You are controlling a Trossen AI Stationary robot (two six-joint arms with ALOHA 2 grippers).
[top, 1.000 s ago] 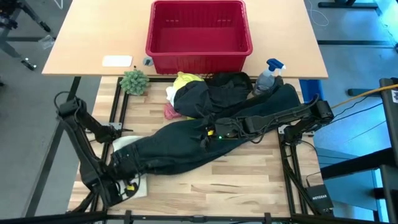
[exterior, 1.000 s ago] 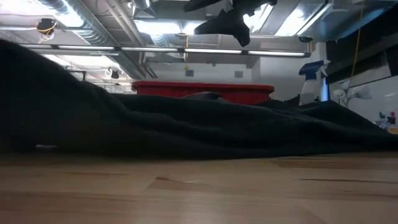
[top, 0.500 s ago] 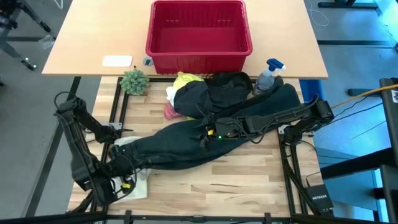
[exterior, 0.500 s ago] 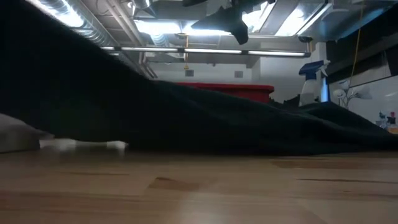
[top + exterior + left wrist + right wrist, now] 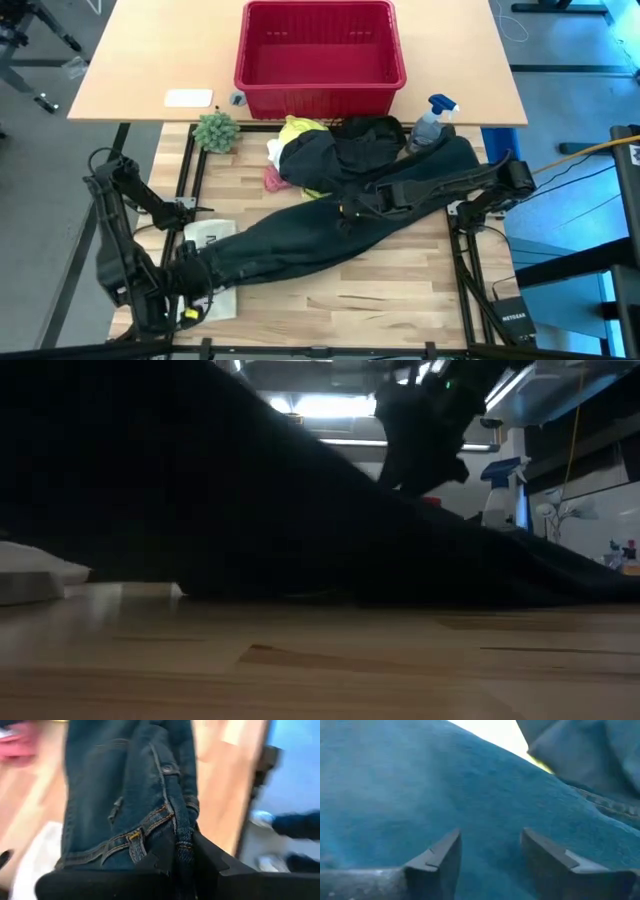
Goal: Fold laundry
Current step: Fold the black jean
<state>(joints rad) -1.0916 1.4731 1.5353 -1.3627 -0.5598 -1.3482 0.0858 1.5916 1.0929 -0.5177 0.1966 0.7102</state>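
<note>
While the dark trousers [image 5: 300,235] lie stretched slantwise across the wooden table [image 5: 400,290], from its near left corner up toward the far right, their waistband end is pinched in the left gripper [image 5: 188,282], whose fingers [image 5: 210,857] are clamped together on the denim beside a belt loop and button. That end is raised off the boards, so the low view shows the cloth sloping down from the upper left. Under it lies a flat white printed item [image 5: 212,238]. At mid-length of the trousers, the right gripper [image 5: 352,207] comes down over the fabric with its fingers [image 5: 445,855] apart and nothing yet gripped between them. Just behind, toward the back of the table, a second dark garment [image 5: 350,145] sits heaped over the yellow T-shirt [image 5: 298,127], with a small white cloth [image 5: 275,152] and a pink cloth [image 5: 274,180] at its left edge. Farther back stand a red basket [image 5: 318,58], a small green plant [image 5: 216,131] and a spray bottle [image 5: 432,122].
</note>
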